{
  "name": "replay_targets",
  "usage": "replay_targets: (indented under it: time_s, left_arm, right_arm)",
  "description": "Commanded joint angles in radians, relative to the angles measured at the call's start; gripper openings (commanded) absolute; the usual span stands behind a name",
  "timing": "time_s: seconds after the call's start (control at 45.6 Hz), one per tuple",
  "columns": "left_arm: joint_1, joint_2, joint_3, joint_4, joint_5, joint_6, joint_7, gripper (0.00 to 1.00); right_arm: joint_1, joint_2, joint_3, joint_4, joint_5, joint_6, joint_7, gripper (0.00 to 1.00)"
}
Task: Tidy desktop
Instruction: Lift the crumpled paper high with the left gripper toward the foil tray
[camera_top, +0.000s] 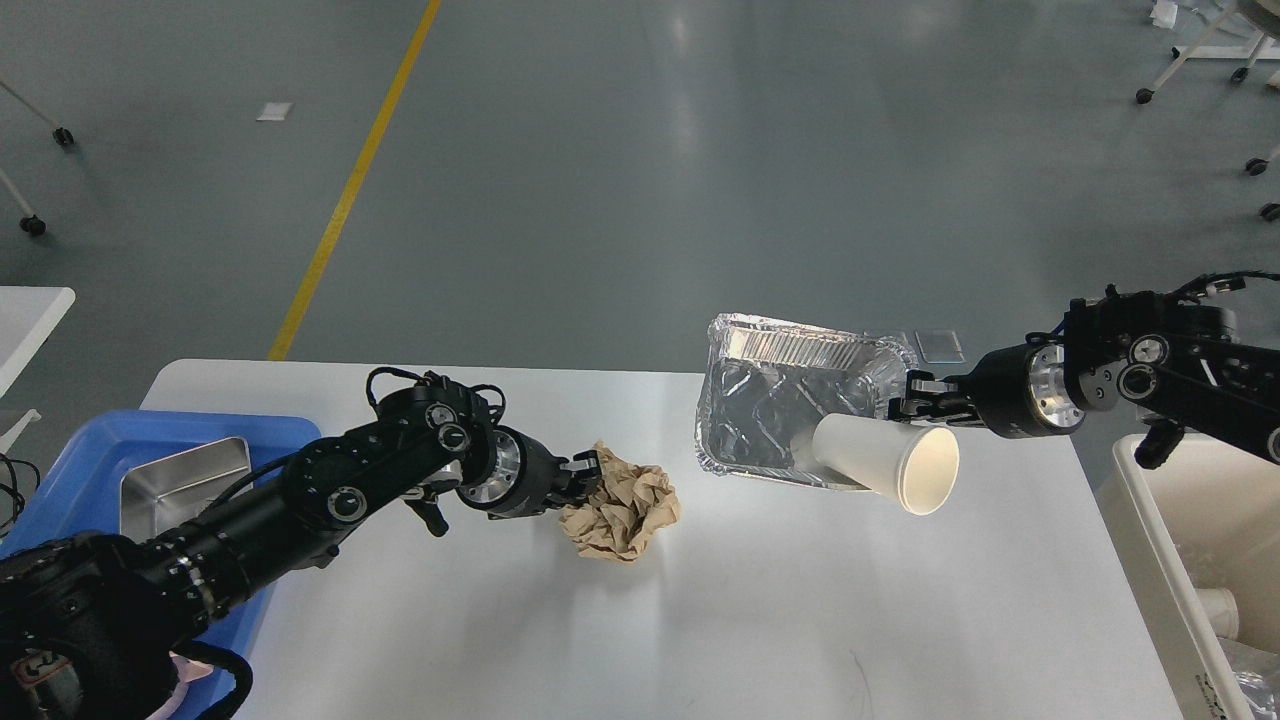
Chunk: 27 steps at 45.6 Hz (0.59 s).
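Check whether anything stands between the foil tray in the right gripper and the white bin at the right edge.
Nothing visible does. The foil tray, held by the right gripper with a paper cup lying in it, has only bare desktop before the white bin.

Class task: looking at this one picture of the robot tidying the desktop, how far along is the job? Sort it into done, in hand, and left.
Done: a steel pan lies in the shallow blue plastic tray, and some items lie in the white open-topped bin.
In hand: the left gripper is at the crumpled brown paper ball; the right gripper holds the tilted foil tray, with a white paper cup inside.
Left: all three still need binning from the white desktop.
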Motion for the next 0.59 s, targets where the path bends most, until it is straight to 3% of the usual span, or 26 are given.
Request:
replay_targets:
  time_s: [0.0, 0.132, 0.241, 0.57]
  left_arm:
    - [-0.002, 0.129, -0.025, -0.088, -0.005, -0.028, -0.006, 0.00]
    - [0.008, 0.307, -0.089, -0.222, -0.007, -0.091, -0.038, 0.00]
    - [0.027, 0.436, -0.164, -0.278, -0.005, -0.150, -0.144, 0.00]
    - [0.228, 0.721, -0.396, -0.288, -0.004, -0.247, -0.432, 0.00]
  right_arm:
    - [-0.003, 0.001, -0.001, -0.004, -0.002, 0.000, 0.000, 0.00]
    - [-0.003, 0.002, -0.001, -0.006, -0.002, 0.000, 0.000, 0.00]
    - [-0.003, 0.005, -0.001, -0.006, 0.000, 0.000, 0.000, 0.00]
    - [-0.003, 0.008, -0.001, -0.006, 0.000, -0.001, -0.002, 0.00]
